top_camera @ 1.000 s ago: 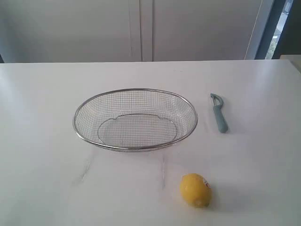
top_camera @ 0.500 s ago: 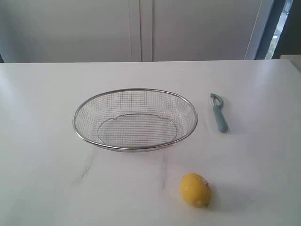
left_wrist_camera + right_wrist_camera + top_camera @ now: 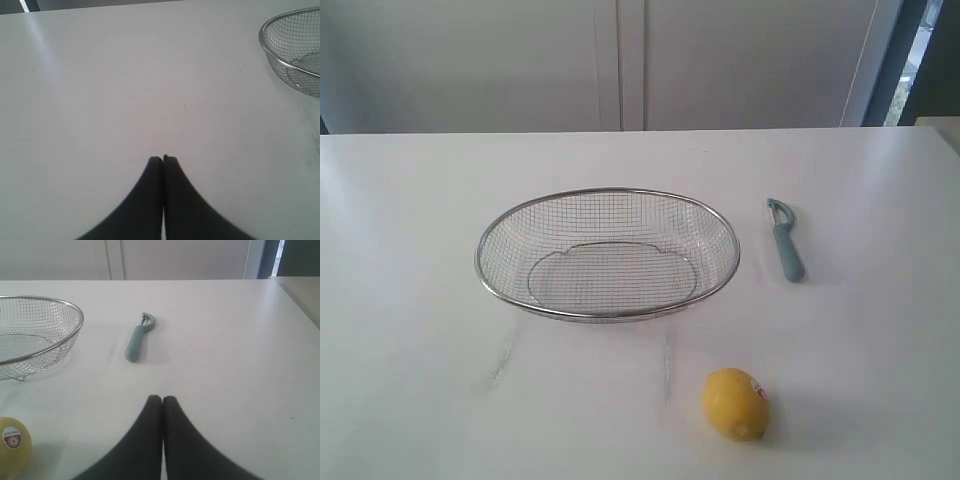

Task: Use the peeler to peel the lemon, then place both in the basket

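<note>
The left gripper (image 3: 162,159) is held over the white table (image 3: 100,100), its 2 dark fingers pressed together with nothing between them. The wire mesh basket (image 3: 292,47) sits well ahead and off to one side, cut off at the frame edge. The right gripper (image 3: 162,399) is likewise pinched closed and empty. The teal-handled peeler (image 3: 136,342) lies ahead of it, and the lemon (image 3: 12,447), partly cropped, is nearer and to the side. Neither arm shows in the exterior view, where all 3 things lie as they did 1 second ago.
</note>
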Robot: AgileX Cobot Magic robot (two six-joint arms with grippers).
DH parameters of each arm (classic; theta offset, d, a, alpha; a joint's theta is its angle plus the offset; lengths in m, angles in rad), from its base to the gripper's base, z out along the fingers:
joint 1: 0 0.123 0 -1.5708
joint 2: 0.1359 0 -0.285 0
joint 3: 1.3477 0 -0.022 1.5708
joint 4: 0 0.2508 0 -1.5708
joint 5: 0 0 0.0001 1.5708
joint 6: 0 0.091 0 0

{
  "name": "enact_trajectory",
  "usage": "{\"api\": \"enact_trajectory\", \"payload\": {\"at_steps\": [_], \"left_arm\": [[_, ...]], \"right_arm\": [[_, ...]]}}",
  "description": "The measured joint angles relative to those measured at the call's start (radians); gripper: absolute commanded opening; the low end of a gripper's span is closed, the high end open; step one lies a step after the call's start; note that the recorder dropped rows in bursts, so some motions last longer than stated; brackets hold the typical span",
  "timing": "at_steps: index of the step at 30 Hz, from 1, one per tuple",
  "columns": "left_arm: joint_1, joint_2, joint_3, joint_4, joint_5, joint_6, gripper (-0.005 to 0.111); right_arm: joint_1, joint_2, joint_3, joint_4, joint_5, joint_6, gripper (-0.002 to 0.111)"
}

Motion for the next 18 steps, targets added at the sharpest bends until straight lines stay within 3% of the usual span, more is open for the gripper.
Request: {"api": "enact_trajectory", "payload": {"at_steps": [18], "left_arm": [[0.000,0.000,0.000,0.000,0.000,0.000,0.000]], "right_arm": [[0.000,0.000,0.000,0.000,-0.094,0.000,0.000]]}}
